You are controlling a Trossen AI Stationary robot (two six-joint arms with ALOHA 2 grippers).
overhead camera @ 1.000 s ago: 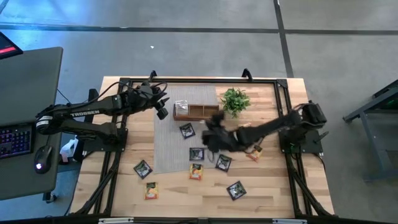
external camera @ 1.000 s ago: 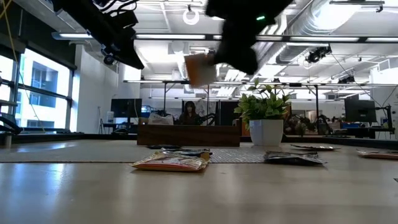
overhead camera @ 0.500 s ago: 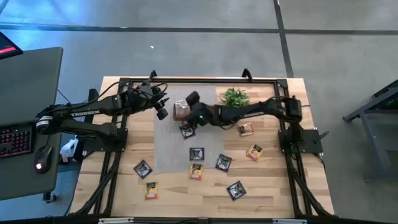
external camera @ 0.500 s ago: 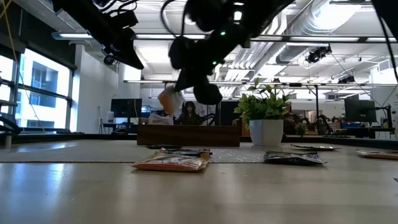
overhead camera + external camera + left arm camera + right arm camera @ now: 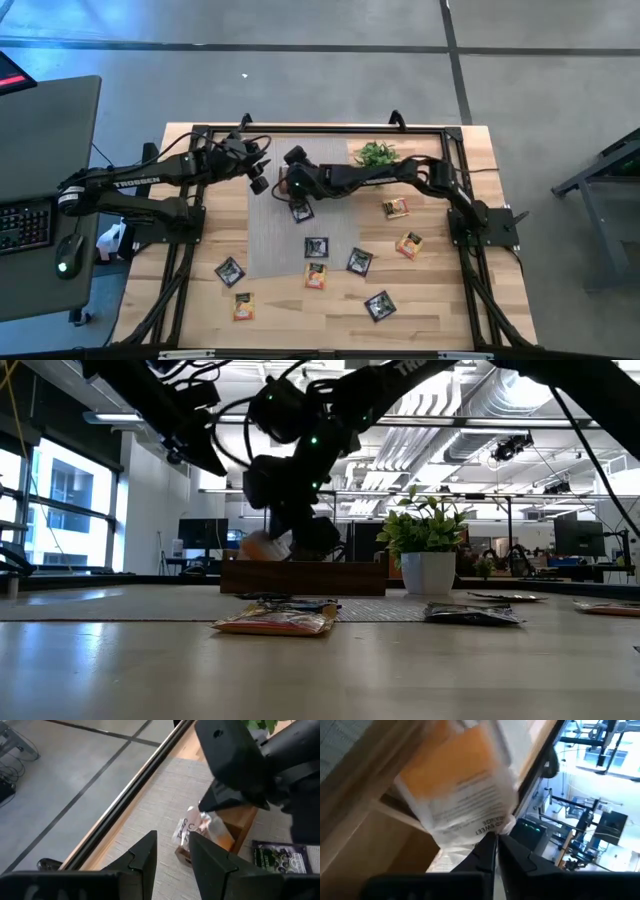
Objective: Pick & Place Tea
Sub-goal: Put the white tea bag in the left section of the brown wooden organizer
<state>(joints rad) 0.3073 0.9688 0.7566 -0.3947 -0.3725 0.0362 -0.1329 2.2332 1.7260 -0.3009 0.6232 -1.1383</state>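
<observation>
Orange tea bag [image 5: 460, 790] pinched in nearly closed right gripper [image 5: 492, 842], at the wooden tray's [image 5: 300, 576] left end. Release low, squarely inside compartment. Left gripper [image 5: 170, 850] half-open, empty, nearby.

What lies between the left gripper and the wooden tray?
Only bare grey mat; in the left wrist view, the left gripper faces the wooden tray.

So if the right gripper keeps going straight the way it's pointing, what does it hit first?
Most likely the wooden tray. The right gripper holds an orange sachet by its edge just over a tray compartment, so the sachet would touch the wood first. The depth is hard to judge.
</observation>
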